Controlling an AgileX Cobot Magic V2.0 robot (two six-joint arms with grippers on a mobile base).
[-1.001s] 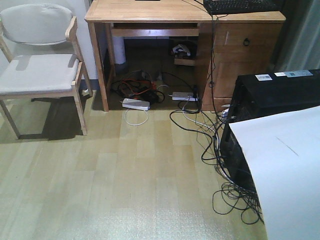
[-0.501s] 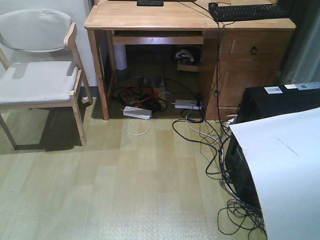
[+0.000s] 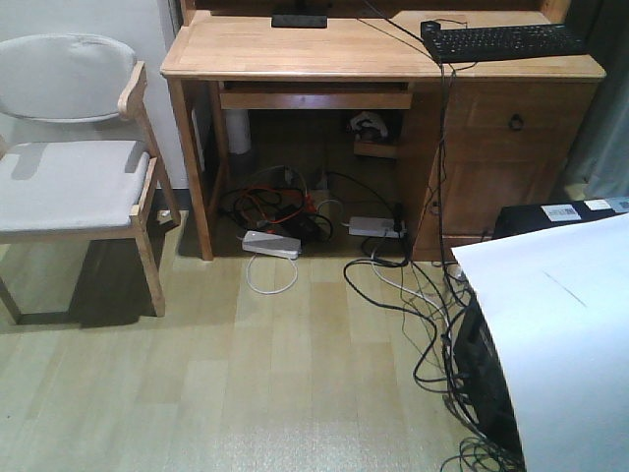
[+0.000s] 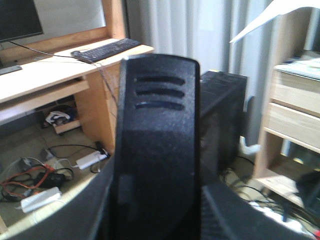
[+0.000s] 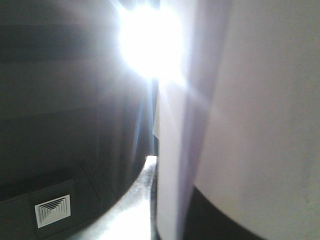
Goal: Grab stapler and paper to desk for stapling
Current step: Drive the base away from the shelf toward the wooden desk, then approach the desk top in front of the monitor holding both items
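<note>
Front view: the desk [image 3: 295, 49] runs along the top of the frame, with a black keyboard [image 3: 506, 41] at its upper right end. A pale chair [image 3: 69, 177] stands at the left, and a tangle of cables [image 3: 295, 202] with a white power strip [image 3: 270, 244] lies under the desk. The paper [image 3: 560, 344] fills the lower right corner. It is raised off the floor, hides part of a black computer tower [image 3: 482, 364], and is well apart from the desk.

Left wrist view: the stapler [image 4: 157, 140], a black grained body with three short slots near its top, stands upright in the centre. We see it rising between the dark curved parts of the left gripper [image 4: 157, 212] at the lower edge, which are closed against its sides. The desk lies in the upper left of this frame, apart from the stapler.

Right wrist view: the paper covers the right half and strong glare fills the top centre. We cannot tell how far the right gripper is open.
</note>
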